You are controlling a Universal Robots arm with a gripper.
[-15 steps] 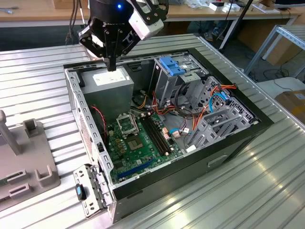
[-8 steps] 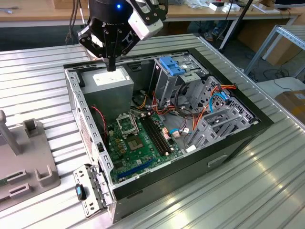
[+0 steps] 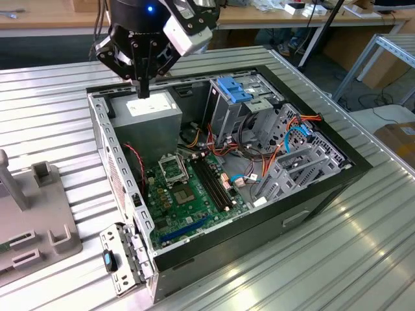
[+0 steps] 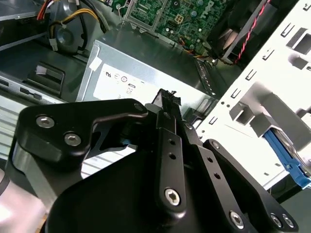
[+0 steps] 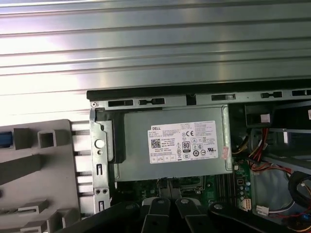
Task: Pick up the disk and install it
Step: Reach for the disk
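My gripper (image 3: 142, 89) hangs over the back corner of the open computer case (image 3: 311, 194), just above the grey power supply (image 3: 150, 107). Its black fingers are shut with nothing between them, as both wrist views show (image 4: 167, 99) (image 5: 168, 183). The disk (image 4: 290, 167), a grey slab edged in bright blue, lies outside the case beside the grey fixture (image 4: 262, 111) in the second wrist view. In the first wrist view a blue sliver of the disk (image 5: 3, 139) shows at the fixture's far end. The gripper is well apart from it.
Inside the case are the green motherboard (image 3: 188, 191), a metal drive cage with a light blue latch piece (image 3: 233, 87), and orange and blue cables (image 3: 295, 133). The grey fixture (image 3: 32, 220) stands on the ribbed metal table (image 3: 363, 259) at the exterior view's left. A loose metal bracket (image 3: 120, 259) lies by the case's near corner.
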